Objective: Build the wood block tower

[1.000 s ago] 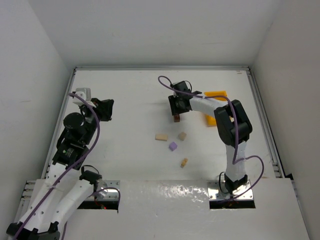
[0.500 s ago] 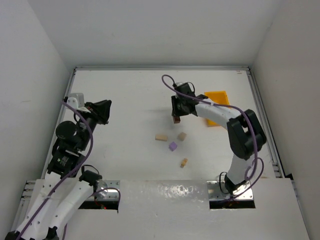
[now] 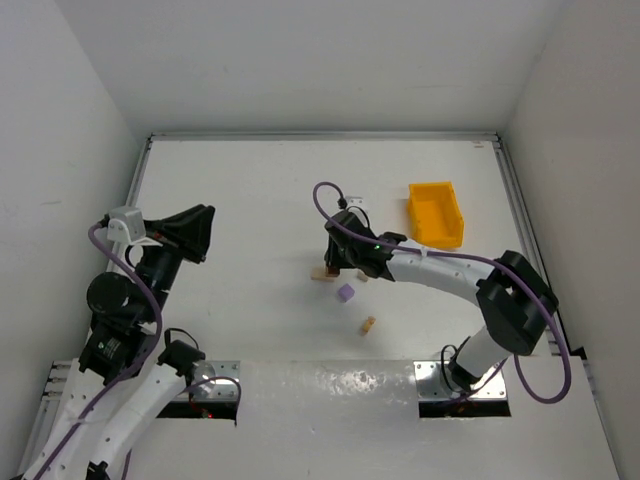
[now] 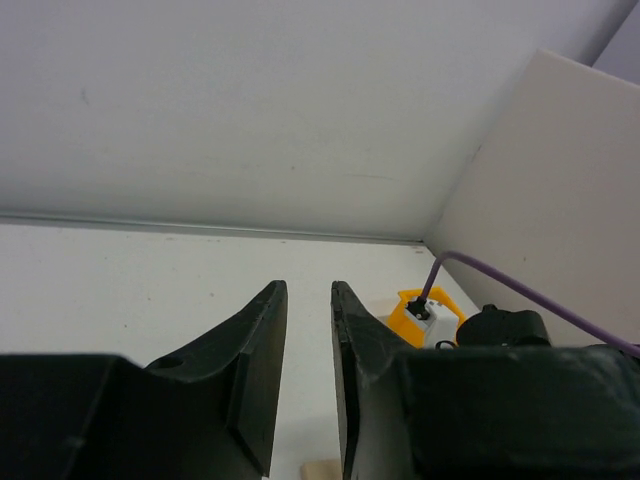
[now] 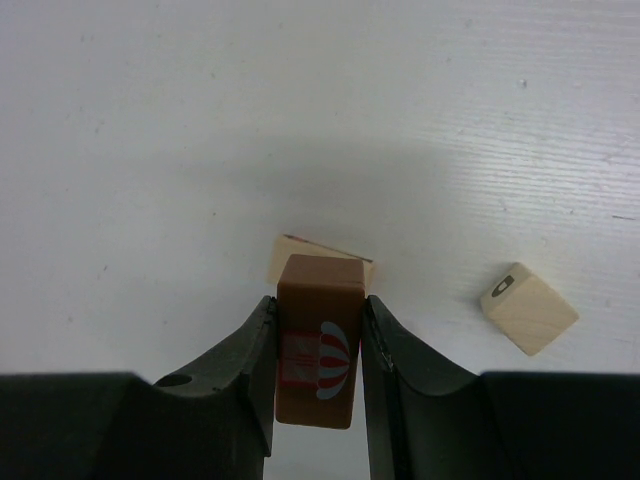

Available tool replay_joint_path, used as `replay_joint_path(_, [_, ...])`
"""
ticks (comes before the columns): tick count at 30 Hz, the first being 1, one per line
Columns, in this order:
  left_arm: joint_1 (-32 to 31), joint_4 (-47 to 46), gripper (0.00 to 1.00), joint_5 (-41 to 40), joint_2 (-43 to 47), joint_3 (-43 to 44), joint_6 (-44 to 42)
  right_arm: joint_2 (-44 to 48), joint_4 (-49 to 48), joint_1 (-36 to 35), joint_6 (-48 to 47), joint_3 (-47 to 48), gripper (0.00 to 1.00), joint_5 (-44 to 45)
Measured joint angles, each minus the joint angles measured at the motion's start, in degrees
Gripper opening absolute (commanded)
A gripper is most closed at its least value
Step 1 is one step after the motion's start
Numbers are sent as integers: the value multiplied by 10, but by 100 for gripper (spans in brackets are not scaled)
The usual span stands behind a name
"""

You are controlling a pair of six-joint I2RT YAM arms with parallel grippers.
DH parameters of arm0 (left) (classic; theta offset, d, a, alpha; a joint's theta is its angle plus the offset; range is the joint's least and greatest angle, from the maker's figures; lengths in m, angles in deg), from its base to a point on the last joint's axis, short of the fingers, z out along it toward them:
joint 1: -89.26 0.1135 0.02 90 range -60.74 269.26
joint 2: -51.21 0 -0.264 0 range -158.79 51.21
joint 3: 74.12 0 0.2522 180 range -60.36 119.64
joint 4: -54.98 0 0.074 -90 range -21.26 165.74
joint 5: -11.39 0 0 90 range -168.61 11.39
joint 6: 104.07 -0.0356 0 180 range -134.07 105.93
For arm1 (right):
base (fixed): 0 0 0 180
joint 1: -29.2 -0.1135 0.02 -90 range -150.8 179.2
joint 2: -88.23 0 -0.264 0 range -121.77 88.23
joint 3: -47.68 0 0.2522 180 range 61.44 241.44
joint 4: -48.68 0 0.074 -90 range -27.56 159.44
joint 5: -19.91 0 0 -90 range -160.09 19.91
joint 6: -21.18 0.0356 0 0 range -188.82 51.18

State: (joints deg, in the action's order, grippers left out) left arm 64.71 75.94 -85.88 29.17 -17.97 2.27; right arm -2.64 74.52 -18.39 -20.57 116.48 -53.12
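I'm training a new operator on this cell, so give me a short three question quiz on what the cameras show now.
1. True or false: the left gripper holds a block.
2. What does the right gripper grip? A green block, B brown block, C red ball.
3. In the right wrist view, what lies partly hidden behind the held block?
Key: 1 false. 2 B. 3 a tan block.
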Motion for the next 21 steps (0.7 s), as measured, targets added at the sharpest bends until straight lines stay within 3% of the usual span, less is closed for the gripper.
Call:
replay_joint_path(9, [-19,38,27,-15,21,3,11,-61,38,-31,81,64,16,97])
replay_joint_path(21, [-62,108,27,-37,69,-5,6,-127,92,-48,129,108,18,141])
